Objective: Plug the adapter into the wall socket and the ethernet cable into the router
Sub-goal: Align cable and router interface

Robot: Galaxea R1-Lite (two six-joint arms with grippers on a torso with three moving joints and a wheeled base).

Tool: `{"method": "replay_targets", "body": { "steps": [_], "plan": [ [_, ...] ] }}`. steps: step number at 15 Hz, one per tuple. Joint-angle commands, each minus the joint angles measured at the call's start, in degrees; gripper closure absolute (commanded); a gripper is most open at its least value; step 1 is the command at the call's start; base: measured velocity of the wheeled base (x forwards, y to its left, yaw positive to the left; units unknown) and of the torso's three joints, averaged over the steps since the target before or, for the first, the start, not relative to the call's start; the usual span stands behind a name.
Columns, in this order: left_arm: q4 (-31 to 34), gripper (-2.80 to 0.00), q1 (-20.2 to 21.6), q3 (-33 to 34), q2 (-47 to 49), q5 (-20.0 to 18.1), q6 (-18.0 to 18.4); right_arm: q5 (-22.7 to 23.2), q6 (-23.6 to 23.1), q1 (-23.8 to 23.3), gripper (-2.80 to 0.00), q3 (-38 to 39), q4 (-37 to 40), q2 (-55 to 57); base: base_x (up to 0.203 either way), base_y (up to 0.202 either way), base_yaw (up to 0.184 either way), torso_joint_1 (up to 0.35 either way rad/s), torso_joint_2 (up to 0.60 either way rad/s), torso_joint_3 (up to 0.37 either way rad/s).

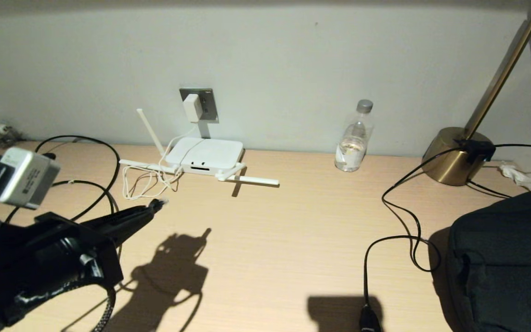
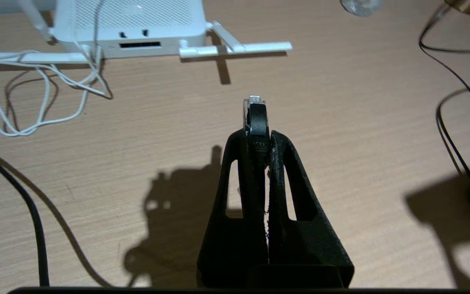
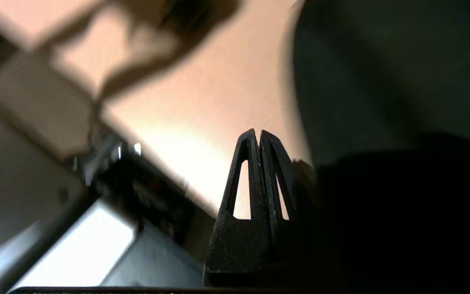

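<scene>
The white adapter (image 1: 191,107) sits in the grey wall socket (image 1: 205,103), and its thin white cord (image 1: 148,180) runs down to the desk. Below the socket lies the flat white router (image 1: 203,154), its dark ports (image 2: 140,44) facing me. My left gripper (image 1: 157,204) hovers over the desk in front of the router and a little to its left. It is shut on the clear plug (image 2: 254,107) of the black ethernet cable (image 1: 104,152), which sticks out past the fingertips toward the router. My right gripper (image 3: 258,132) is shut on nothing, low beside a dark bag.
A water bottle (image 1: 354,138) stands by the wall to the right of the router. A brass lamp base (image 1: 454,157) with a thin black cord (image 1: 404,216) is at the far right. A black bag (image 1: 505,258) fills the front right corner.
</scene>
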Motion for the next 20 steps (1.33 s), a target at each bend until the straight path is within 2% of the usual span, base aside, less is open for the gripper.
{"method": "replay_targets", "body": {
  "steps": [1,3,4,5,8,11,13,14,16,18,20],
  "plan": [
    [-0.76,0.0,1.1,0.39,1.23,0.01,-0.4,3.22,-4.2,0.05,0.0,3.14,1.47,-5.81,0.0,0.0,0.0,0.0,0.0,0.0],
    [-0.79,0.0,1.65,0.59,2.14,-0.17,-0.81,4.29,-9.35,0.57,0.0,2.21,2.64,-2.63,0.0,0.0,0.0,0.0,0.0,0.0],
    [-0.87,0.0,1.85,0.67,2.39,-0.17,-0.81,2.07,-9.43,0.19,0.0,2.08,2.95,-2.4,0.0,0.0,0.0,0.0,0.0,0.0],
    [-0.88,0.0,2.39,0.66,2.4,-0.17,-0.87,-0.99,-8.83,-0.14,0.0,3.02,3.33,-3.13,0.0,0.0,0.0,0.0,0.0,0.0],
    [-3.29,0.0,3.41,1.0,3.64,-0.42,-1.36,-5.04,-2.29,-1.67,0.0,3.0,7.08,-3.95,0.0,0.0,0.0,0.0,0.0,0.0],
    [-7.11,0.0,3.41,1.55,6.52,-0.35,-2.04,-6.54,0.11,-12.61,0.0,2.63,8.42,-0.15,0.0,0.0,0.0,0.0,0.0,0.0],
    [-7.73,0.0,3.41,2.4,7.19,-0.35,-4.07,-6.75,0.46,-18.46,0.0,2.62,8.64,0.5,0.0,0.0,0.0,0.0,0.0,0.0],
    [-7.74,0.0,3.41,2.6,7.58,-0.35,-5.35,-6.79,0.51,-19.01,0.0,2.63,8.67,-0.67,0.0,0.0,0.0,0.0,0.0,0.0],
    [-8.66,0.0,3.41,3.02,8.19,-0.26,-5.38,-6.83,0.54,-20.22,0.0,2.59,8.68,-6.89,0.0,0.0,0.0,0.0,0.0,0.0],
    [-12.18,0.0,3.41,4.14,10.13,-0.06,-5.92,-6.85,0.57,-25.24,0.0,2.62,8.62,-13.07,0.0,0.0,0.0,0.0,0.0,0.0],
    [-16.75,0.0,3.41,5.67,11.69,-0.2,-10.88,-6.77,0.31,-25.51,0.0,2.64,8.58,-19.83,0.0,0.0,0.0,0.0,0.0,0.0]
  ]
}}
